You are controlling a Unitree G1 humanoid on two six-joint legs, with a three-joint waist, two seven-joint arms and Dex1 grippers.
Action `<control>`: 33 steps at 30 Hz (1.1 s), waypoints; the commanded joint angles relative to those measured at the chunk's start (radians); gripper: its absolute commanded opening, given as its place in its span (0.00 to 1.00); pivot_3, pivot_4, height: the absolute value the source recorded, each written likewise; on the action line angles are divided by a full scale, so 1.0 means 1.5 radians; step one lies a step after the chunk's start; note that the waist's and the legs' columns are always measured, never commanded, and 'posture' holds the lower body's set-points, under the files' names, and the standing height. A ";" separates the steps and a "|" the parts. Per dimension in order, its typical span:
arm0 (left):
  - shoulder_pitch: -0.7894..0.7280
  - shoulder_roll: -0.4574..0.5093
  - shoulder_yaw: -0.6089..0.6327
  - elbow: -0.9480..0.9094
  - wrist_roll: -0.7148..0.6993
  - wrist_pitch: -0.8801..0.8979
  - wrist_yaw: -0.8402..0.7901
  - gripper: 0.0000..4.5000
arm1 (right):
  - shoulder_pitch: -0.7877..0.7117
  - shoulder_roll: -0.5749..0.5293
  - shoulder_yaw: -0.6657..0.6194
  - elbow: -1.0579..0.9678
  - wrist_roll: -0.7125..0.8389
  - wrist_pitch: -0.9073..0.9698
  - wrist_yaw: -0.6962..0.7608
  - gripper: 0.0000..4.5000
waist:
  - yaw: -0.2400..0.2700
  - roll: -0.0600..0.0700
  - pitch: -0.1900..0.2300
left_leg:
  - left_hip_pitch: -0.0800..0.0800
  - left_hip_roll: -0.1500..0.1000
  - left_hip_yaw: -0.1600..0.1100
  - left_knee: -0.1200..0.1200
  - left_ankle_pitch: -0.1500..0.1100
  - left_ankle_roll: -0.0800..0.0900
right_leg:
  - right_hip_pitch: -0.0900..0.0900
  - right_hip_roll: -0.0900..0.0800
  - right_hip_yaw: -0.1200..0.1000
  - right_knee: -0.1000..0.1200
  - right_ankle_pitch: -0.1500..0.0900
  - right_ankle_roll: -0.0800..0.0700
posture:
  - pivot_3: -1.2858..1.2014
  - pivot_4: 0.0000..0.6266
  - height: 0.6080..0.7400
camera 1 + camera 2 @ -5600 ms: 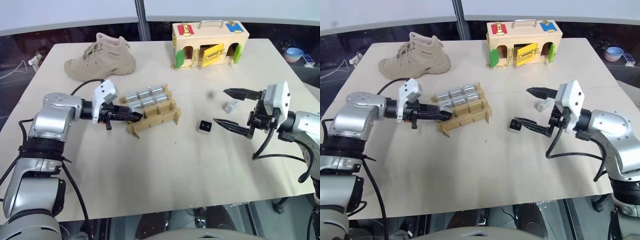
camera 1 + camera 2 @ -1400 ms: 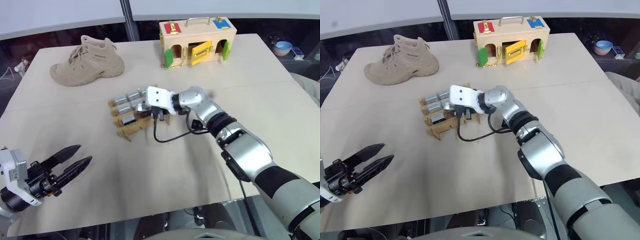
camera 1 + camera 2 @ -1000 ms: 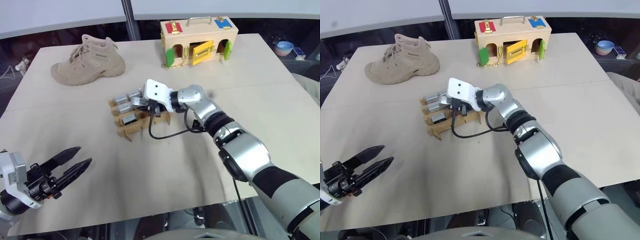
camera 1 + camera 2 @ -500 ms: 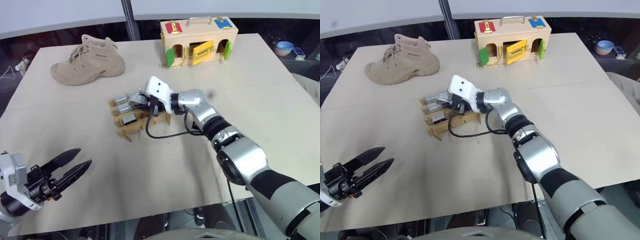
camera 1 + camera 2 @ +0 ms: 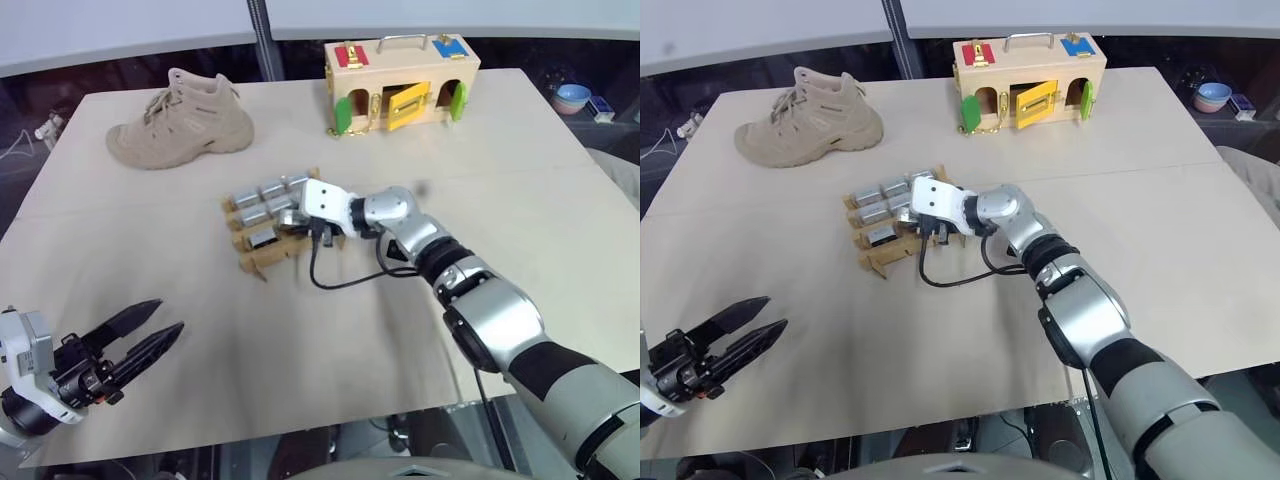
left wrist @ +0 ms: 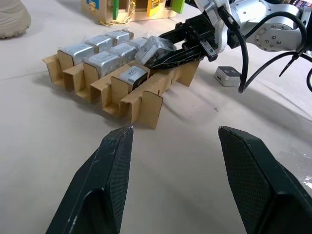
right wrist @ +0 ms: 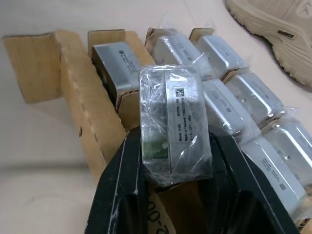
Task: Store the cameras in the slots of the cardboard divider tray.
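A pale tabletop (image 5: 300, 400) fills the frame. At centre, the cardboard divider tray (image 5: 262, 262) holds seven cameras (image 5: 262, 237). The right gripper (image 7: 168, 204) clenches an eighth camera (image 7: 173, 119) over it. Lower left, the left gripper (image 5: 140, 335) hangs parted, empty.

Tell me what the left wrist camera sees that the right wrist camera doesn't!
Left wrist view: the open left end effector, a loose white camera on the table, and the wooden box.

Right wrist view: the printed label on the wrapped camera clamped in the right end effector.

Both: that held camera, the cardboard divider tray with stored cameras, and the tan boot.
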 commanded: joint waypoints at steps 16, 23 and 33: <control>0.003 0.004 -0.008 -0.007 0.008 -0.028 -0.010 0.65 | -0.063 -0.019 0.061 0.037 -0.067 -0.046 0.041 0.18 | 0.000 0.000 0.000 | 0.000 0.000 0.000 0.000 0.000 0.000 | 0.000 0.000 0.000 0.000 0.000 0.000 | 0.52 0.24 1.00; 0.003 0.002 -0.011 -0.011 0.007 -0.028 -0.007 0.65 | -0.081 -0.010 0.038 0.041 -0.045 -0.022 0.064 0.50 | -0.001 0.000 0.000 | 0.000 0.000 0.000 0.000 0.000 0.000 | 0.000 0.000 0.000 0.000 0.000 0.000 | 0.52 0.24 1.00; -0.021 0.014 -0.029 -0.003 0.009 -0.023 -0.005 0.65 | 0.017 -0.078 -0.034 -0.277 0.094 0.106 0.179 0.77 | 0.000 0.000 0.000 | 0.000 0.000 0.000 0.000 0.000 0.000 | 0.000 0.000 0.000 0.000 0.000 0.000 | 0.52 0.24 1.00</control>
